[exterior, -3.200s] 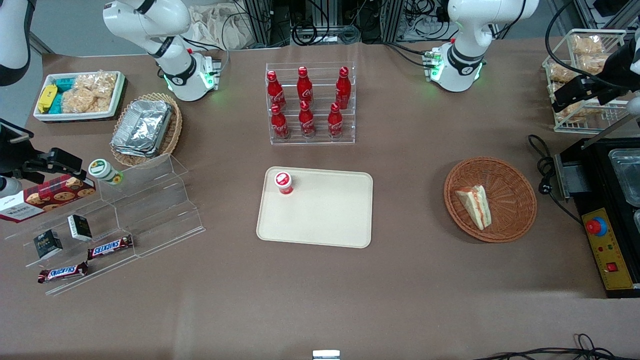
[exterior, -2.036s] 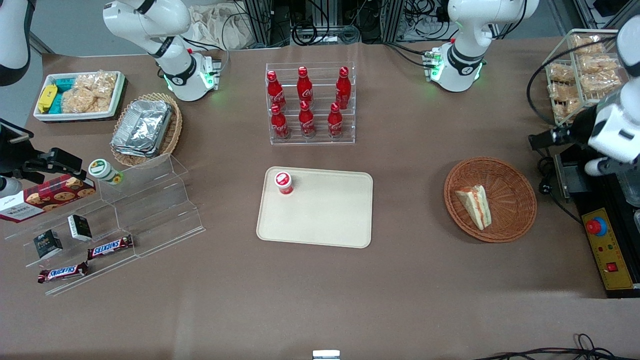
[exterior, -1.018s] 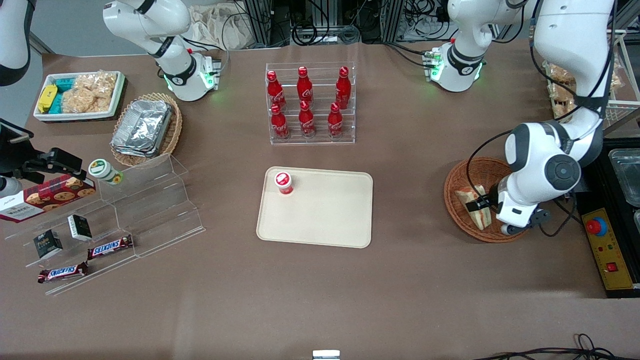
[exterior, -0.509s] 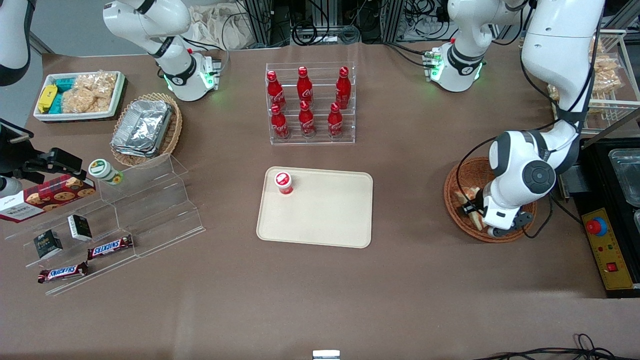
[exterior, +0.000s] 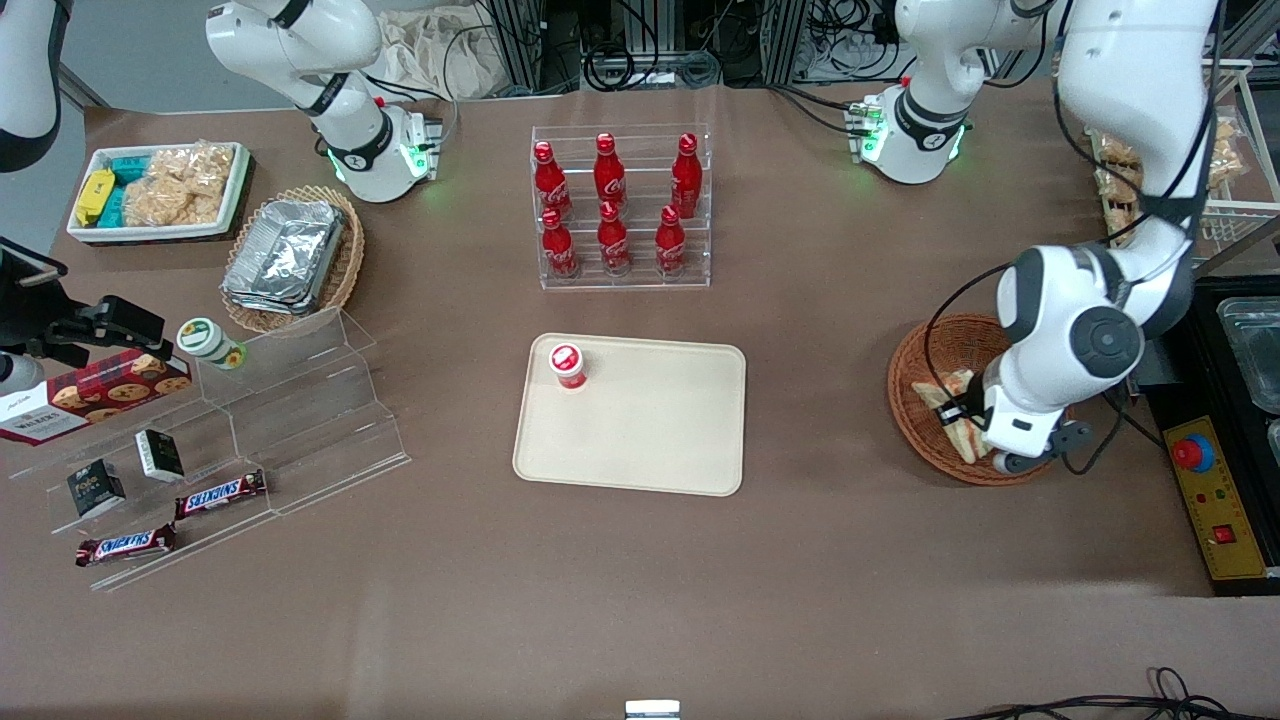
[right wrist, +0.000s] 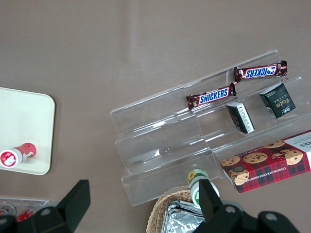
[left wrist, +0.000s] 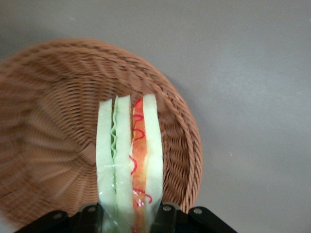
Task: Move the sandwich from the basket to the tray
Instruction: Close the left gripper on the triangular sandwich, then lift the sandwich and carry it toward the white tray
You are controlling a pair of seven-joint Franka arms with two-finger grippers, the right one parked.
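The sandwich (left wrist: 127,160), a wedge of pale bread with red and green filling, stands on edge between the two black fingers (left wrist: 165,217) of my left gripper (left wrist: 129,218), which is shut on it. The reddish-brown wicker basket (left wrist: 48,121) lies just under it. In the front view the gripper (exterior: 968,418) is over the basket (exterior: 920,350), and the arm's wrist hides much of the sandwich (exterior: 950,395). The cream-beige tray (exterior: 650,430) lies at the table's middle, toward the parked arm's end from the basket.
A small red-capped bottle (exterior: 567,365) stands on the tray's corner. A clear rack of red bottles (exterior: 615,210) is farther from the camera than the tray. A black appliance with a red button (exterior: 1195,455) is beside the basket. Clear snack steps (exterior: 250,430) stand toward the parked arm's end.
The left arm swung in from the table's end and came down over the basket. Its fingers closed on the sandwich. In the last half second the wrist shifted slightly with the sandwich.
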